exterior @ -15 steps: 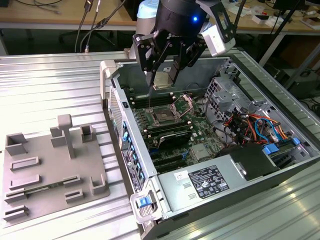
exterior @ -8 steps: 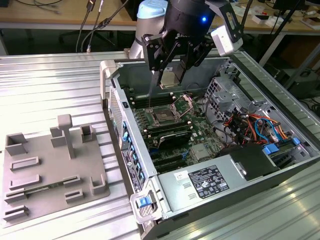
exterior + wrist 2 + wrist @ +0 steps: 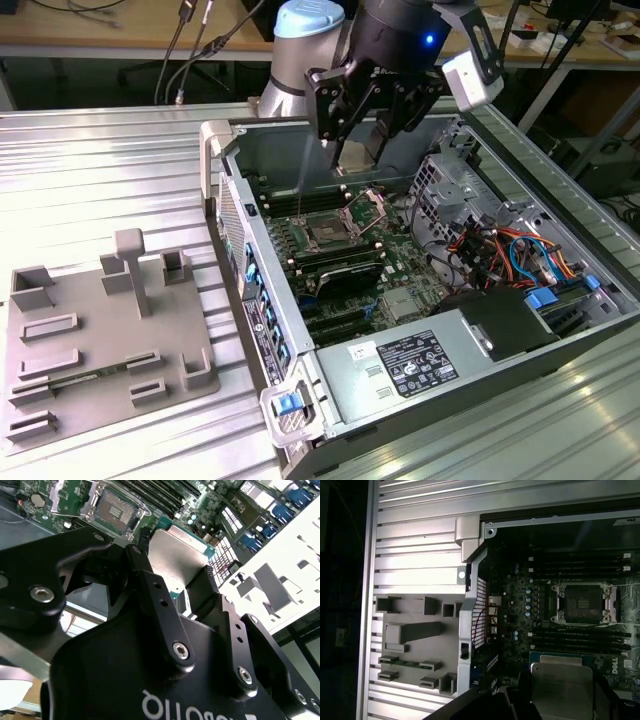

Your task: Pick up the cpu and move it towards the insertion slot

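Exterior view – gripper: the gripper [image 3: 372, 140] hangs above the open computer case [image 3: 420, 290], over the back part of the motherboard [image 3: 345, 250].
Exterior view – slot: the insertion slot [image 3: 328, 233], its metal frame lifted open, lies below the fingers and a little toward the exterior view's left.
Exterior view – bench: the grey fixture plate [image 3: 100, 340] sits on the ribbed metal bench [image 3: 90, 170], well apart from the case on the exterior view's left.
Second wrist view – hold: the black fingers [image 3: 150, 587] are clamped on the cpu [image 3: 182, 555], its silvery top facing the camera and its green edge showing.
Second wrist view – relation: the slot lies beyond the chip, past its far edge, with a clear gap between them; the chip is held up in the air, not seated.
First wrist view – cpu: the chip sits between the fingers at the near edge of the board.
First wrist view – slot: the open socket is ahead of the chip, offset to one side, with the black memory slots [image 3: 580, 635] between them.
Stage, judged: the pick appears done; the chip is carried near the socket but is not yet over it.
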{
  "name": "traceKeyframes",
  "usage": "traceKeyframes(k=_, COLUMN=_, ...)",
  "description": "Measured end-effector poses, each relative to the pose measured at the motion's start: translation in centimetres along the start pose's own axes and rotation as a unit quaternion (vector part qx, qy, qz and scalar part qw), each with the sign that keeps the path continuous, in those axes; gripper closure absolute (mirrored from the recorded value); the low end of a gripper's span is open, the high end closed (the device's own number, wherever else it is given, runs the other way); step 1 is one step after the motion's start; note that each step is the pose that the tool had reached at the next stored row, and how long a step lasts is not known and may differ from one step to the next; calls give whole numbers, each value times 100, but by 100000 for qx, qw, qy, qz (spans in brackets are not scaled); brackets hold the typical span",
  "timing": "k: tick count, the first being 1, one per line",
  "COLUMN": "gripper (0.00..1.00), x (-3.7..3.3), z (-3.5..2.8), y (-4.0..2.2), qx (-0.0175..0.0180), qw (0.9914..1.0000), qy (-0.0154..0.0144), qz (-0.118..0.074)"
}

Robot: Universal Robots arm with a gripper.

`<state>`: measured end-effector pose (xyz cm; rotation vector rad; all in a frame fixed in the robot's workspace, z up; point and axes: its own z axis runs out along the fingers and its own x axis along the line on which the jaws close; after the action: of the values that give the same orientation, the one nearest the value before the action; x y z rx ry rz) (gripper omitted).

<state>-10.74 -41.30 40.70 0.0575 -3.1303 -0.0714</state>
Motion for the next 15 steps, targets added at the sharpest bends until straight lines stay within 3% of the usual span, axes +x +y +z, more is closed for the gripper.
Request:
traceKeyframes(k=5, gripper=45, x=-192, z=-2, y=-4, qx=1, qw=100000, qy=0, qz=-8)
traceKeyframes(k=7, gripper=45, x=-239, z=-3, y=-5, qx=4, qw=100000, qy=2, qz=-8)
traceKeyframes(k=15, gripper=45, x=-249, z=-2, y=-3, qx=1, qw=100000, qy=-3, qz=-8)
